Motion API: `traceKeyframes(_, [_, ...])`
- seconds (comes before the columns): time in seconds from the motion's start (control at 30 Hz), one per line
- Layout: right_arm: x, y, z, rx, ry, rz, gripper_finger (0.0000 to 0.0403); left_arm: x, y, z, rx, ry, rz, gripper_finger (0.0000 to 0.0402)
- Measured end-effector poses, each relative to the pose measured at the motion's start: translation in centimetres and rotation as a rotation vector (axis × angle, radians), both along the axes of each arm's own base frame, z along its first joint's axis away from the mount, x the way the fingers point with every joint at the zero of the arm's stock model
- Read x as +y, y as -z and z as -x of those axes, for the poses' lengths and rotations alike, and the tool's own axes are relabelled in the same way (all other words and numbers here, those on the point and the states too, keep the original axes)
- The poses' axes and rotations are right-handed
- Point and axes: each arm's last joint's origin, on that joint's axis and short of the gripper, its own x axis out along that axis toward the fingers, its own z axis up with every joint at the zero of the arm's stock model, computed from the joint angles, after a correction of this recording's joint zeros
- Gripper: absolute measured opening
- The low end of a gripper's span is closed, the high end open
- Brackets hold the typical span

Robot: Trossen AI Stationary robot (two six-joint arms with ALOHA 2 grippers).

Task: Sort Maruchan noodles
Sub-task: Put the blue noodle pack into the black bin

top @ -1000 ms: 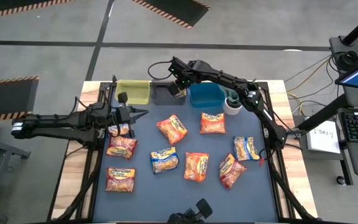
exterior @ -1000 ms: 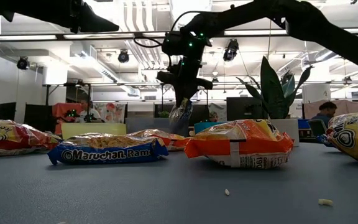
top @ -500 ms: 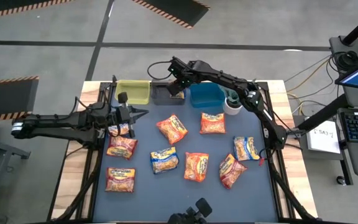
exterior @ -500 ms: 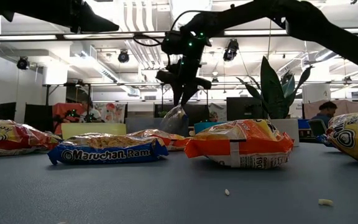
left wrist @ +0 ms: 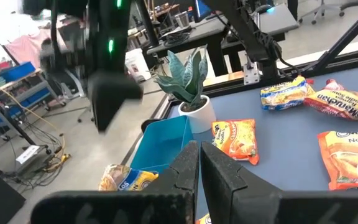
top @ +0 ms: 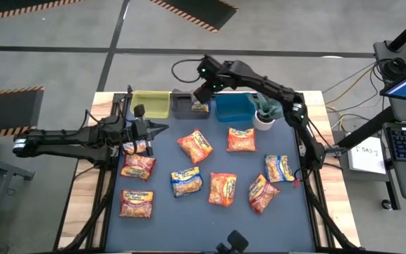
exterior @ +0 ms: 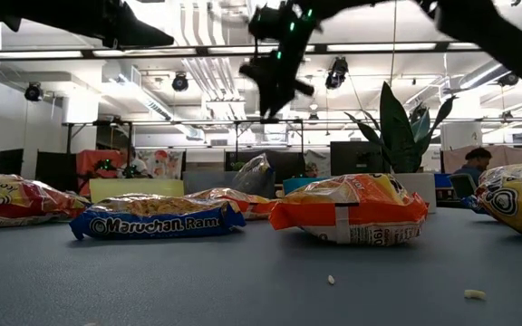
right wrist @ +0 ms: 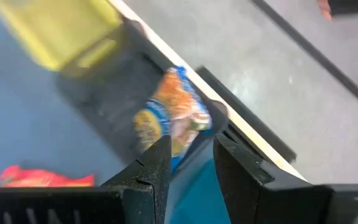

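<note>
Several Maruchan packets lie flat on the blue mat, orange ones (top: 195,145) (top: 241,139) and yellow-and-blue ones (top: 187,180) (top: 279,168) among them. One yellow-and-blue packet (right wrist: 169,115) sits in the grey bin (top: 183,106), at the end beside the blue bin. Its upper part stands above the rim (exterior: 256,172). My right gripper (right wrist: 191,146) hangs open above that packet (top: 200,107), clear of it. My left gripper (left wrist: 201,155) is shut and hovers over the mat's left side (top: 162,128), above a packet (top: 136,147), holding nothing.
A yellow-green bin (top: 151,103), the grey bin and a blue bin (top: 232,107) stand in a row at the far edge. A potted plant (top: 263,118) stands right of the blue bin. Bare mat lies along the near edge. A person sits in the room beyond (exterior: 474,167).
My right gripper let go of the yellow-and-blue packet over the grey bin. The packet dropped in and came to rest standing above the rim. The gripper then rose and drew back toward the far edge.
</note>
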Motion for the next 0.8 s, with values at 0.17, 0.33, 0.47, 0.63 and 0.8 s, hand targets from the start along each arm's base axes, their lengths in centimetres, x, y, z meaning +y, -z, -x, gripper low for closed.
traceKeyframes(0.17, [4.7,-3.2,1.1,-0.015,-0.15,0.048,0.0109,0.0,0.1,-0.4,-0.012,-0.005,0.043,0.0])
traceKeyframes(0.33, [10.9,-3.7,2.4,-0.054,-0.304,0.077,0.0109,0.1,0.8,-1.7,-0.004,-0.015,0.1,0.0])
traceKeyframes(0.47, [14.6,-2.4,4.3,-0.109,-0.38,0.087,0.0109,0.5,1.5,-3.1,-0.006,-0.108,0.125,0.0])
traceKeyframes(0.63, [18.0,-0.6,7.5,-0.204,-0.423,0.071,0.0109,1.4,2.0,-4.5,0.027,-0.215,0.097,0.0])
traceKeyframes(0.8, [19.7,0.3,10.5,-0.291,-0.47,0.086,0.0109,3.8,1.1,-6.2,0.046,-0.304,0.088,0.0])
